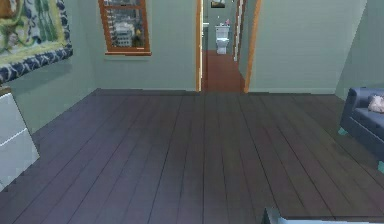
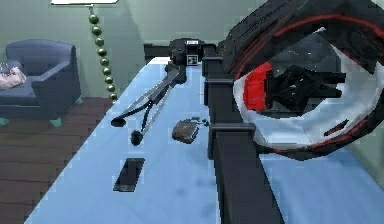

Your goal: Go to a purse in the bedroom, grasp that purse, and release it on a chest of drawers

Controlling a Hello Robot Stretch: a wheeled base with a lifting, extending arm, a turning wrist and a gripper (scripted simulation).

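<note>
My arm [image 2: 235, 160] rises as a dark bar over a light blue table [image 2: 90, 190]. At its far end sits the gripper's dark body, and its two thin fingers [image 2: 150, 100] slant down to the left. The gripper [image 2: 130, 128] has only bare tabletop behind its far end, so it holds nothing. A small brown thing [image 2: 183, 131], too small to name, lies on the table just left of the arm. A large round red, white and black object [image 2: 300, 85] looms close at the arm side view's right.
A dark flat phone-like slab [image 2: 128, 173] lies near the table's front. A blue armchair [image 2: 45, 75] and a string of green beads [image 2: 100, 50] stand beyond. Ahead are dark plank floor [image 1: 190, 150], an open doorway [image 1: 222, 45], a white cabinet [image 1: 12, 140] and the armchair [image 1: 365, 118].
</note>
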